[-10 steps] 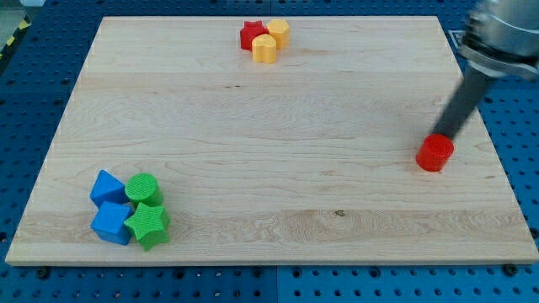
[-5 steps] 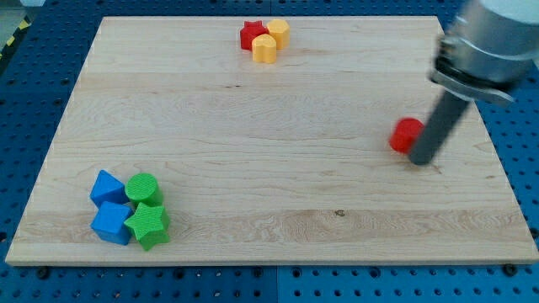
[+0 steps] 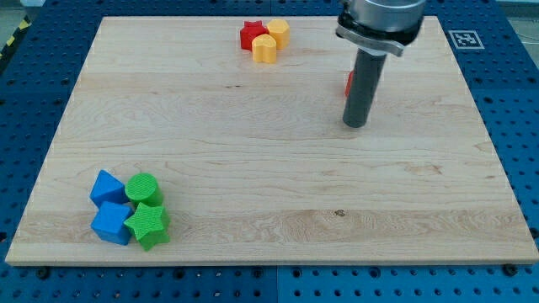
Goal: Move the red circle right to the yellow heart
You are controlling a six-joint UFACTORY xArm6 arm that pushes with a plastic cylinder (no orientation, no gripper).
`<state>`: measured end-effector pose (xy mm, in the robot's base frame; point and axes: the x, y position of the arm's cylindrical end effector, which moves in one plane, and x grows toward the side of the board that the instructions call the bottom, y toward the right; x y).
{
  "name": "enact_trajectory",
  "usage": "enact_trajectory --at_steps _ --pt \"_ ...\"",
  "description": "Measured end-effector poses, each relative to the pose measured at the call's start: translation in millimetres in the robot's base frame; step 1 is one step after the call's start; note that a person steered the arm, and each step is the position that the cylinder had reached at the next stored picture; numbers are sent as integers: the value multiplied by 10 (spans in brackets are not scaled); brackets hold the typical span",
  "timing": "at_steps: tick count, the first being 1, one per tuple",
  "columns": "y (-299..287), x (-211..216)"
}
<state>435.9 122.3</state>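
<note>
The red circle (image 3: pixel 348 82) is almost wholly hidden behind my dark rod; only a thin red sliver shows at the rod's left edge, right of the board's upper middle. My tip (image 3: pixel 355 124) rests on the wooden board just below that sliver. The yellow heart (image 3: pixel 264 49) lies near the view's top centre, touching a red star (image 3: pixel 251 34) and a yellow hexagon (image 3: pixel 279 32). The heart is well to the left of and above the tip.
Two blue blocks (image 3: pixel 108 187) (image 3: pixel 111 222), a green circle (image 3: pixel 143 188) and a green star (image 3: pixel 148 225) cluster at the view's bottom left. The wooden board (image 3: pixel 253 151) sits on a blue perforated table. A fiducial tag (image 3: pixel 466 39) lies at the top right.
The rod has swept from the right side toward the upper left, pushing the red circle up and left; the circle is now mostly hidden behind the rod.
</note>
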Motion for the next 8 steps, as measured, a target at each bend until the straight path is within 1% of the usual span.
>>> enact_trajectory --at_steps 1,2,3,4,5,6,7,8 --pt "405 -12" --pt "650 -301" --pt "458 -742" --pt "284 -871" --pt "689 -810" --pt "802 -472" --pt "593 -309" --pt "140 -524"
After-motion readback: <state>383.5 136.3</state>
